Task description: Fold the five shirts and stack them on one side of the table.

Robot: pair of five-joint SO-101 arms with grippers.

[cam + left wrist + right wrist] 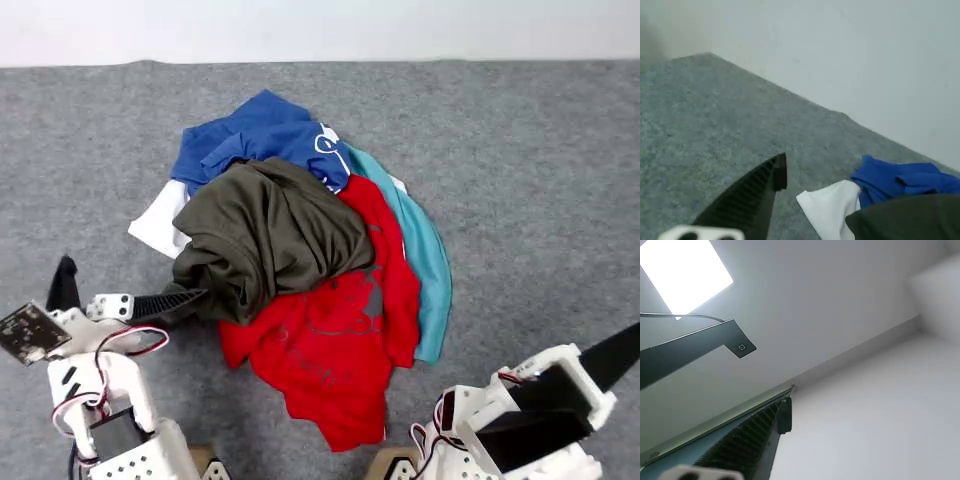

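Note:
Five shirts lie in one crumpled heap mid-table. An olive shirt (pixel 270 235) is on top, a blue shirt (pixel 255 140) behind it, a white shirt (pixel 160 222) pokes out on the left, a red shirt (pixel 340 340) spreads at the front and a teal shirt (pixel 425 260) runs along the right. My left gripper (pixel 135 278) stands wide open at the olive shirt's left edge, one finger (pixel 757 192) pointing at the cloth, nothing held. My right gripper (pixel 585 385) is open, empty and tilted up at the front right, its finger (pixel 752 437) against the ceiling.
Grey carpet-like table (pixel 540 180) has bare room on both sides of the heap and behind it. A white wall (pixel 850 60) borders the far edge. Both arm bases (pixel 120 430) stand at the front edge.

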